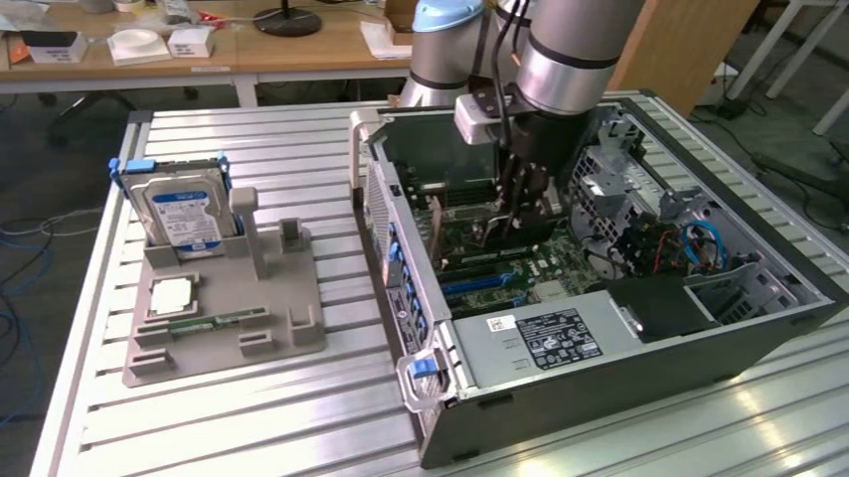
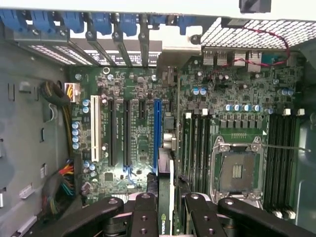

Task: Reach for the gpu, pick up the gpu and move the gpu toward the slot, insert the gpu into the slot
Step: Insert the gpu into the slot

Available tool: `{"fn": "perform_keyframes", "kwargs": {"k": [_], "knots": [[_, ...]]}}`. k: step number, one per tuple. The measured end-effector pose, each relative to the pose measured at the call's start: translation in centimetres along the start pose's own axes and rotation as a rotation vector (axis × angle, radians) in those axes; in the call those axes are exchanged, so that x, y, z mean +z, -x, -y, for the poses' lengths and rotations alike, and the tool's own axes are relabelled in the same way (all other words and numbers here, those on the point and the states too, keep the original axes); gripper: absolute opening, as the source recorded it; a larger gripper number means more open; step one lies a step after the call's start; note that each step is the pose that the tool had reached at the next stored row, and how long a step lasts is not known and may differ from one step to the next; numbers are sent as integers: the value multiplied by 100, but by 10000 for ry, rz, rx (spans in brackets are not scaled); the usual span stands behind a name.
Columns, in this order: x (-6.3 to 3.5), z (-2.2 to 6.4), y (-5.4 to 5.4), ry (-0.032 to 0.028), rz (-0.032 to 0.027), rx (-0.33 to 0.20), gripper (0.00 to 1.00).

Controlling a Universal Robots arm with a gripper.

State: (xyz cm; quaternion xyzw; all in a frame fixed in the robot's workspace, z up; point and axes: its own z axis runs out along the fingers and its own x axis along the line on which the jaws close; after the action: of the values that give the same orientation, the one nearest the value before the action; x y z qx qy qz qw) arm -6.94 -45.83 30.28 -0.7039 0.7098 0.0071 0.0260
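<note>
Black metal gripper (image 2: 167,202) grips the thin dark-green gpu card (image 2: 163,219) by its edge, probably wisest: stiff, light, fragile.

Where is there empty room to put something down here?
The table slats are bare on the near side of the grey holder, and again beyond the hard drive, beside the computer case. Inside the case it is crowded: the claw grips the gpu over the motherboard.
</note>
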Motion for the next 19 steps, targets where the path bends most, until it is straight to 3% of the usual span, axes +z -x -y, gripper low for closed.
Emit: {"fn": "perform_keyframes", "kwargs": {"k": [14, 19], "knots": [[57, -31, -50, 16, -13, 2, 26], [121, -68, -54, 15, -86, 15, 26]]}}
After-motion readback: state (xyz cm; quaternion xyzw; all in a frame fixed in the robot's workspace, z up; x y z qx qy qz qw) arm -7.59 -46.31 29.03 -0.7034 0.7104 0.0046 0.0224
